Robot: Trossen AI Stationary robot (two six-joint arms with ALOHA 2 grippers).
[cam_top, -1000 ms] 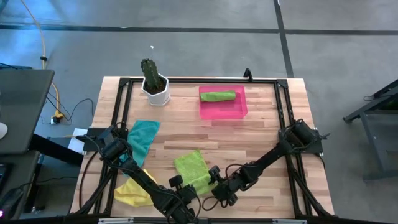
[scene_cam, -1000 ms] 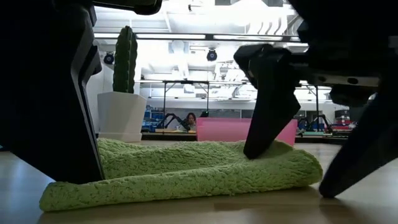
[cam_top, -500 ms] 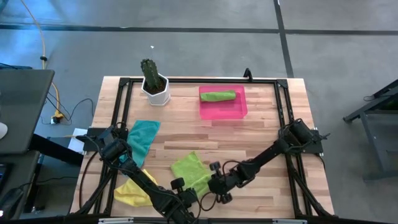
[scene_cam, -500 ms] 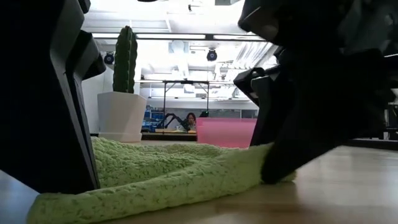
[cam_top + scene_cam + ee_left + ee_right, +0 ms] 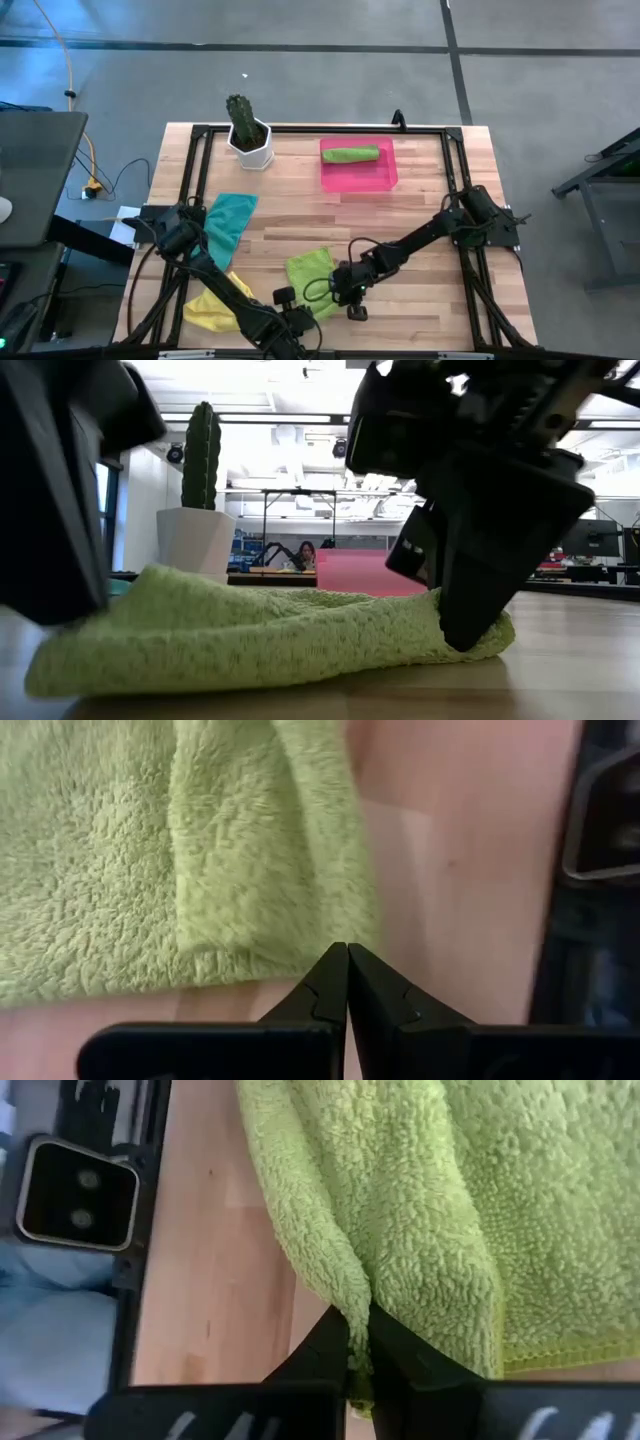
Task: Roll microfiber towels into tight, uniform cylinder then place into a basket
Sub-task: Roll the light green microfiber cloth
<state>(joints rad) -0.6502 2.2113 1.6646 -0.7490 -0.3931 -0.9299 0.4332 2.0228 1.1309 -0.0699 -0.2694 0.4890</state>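
Right wrist view shows you the right gripper (image 5: pixel 358 1342) pinched closed on a fold of the lime green towel (image 5: pixel 400 1210); left gripper (image 5: pixel 347 982) closed, holding nothing.

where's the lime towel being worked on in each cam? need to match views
High view: lime green towel at the table's near edge, centre, between both arms.
Low view: fills the foreground, right end effector pinching its right end.
Left wrist view: just beyond the shut left end effector, towel not gripped.
Right wrist view: a fold of it clamped in the end effector.
Shared landmark: the towel's lime green colour.
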